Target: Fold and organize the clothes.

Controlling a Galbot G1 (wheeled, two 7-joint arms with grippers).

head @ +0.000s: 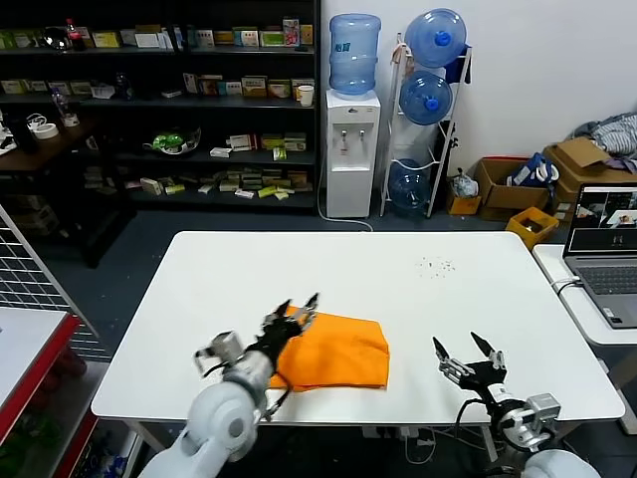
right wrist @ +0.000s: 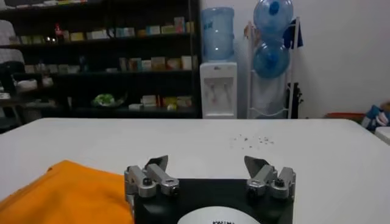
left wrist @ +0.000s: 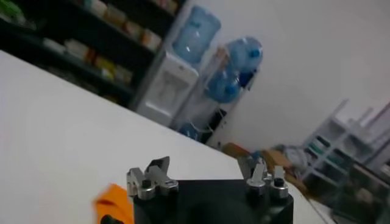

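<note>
Left gripper (head: pixel 301 308): open wide, holds nothing, over the shirt's left edge.
Right gripper (head: pixel 470 351): open, empty, well apart.
Orange T-shirt (head: pixel 336 350): soft, folded rectangle, long side left-to-right.
Table (head: pixel 418 299): smooth, white.

White table (head: pixel 448 299); water dispenser (head: pixel 353 149) beside bottle rack (head: pixel 428 110); laptop (head: pixel 607 249) right.

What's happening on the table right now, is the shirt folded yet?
The orange T-shirt lies folded into a compact rectangle on the white table, near its front edge. The left gripper hovers open over the shirt's left corner, gripping nothing. The right gripper waits open over bare table to the shirt's right. Whether another fold is due is unclear.
</note>
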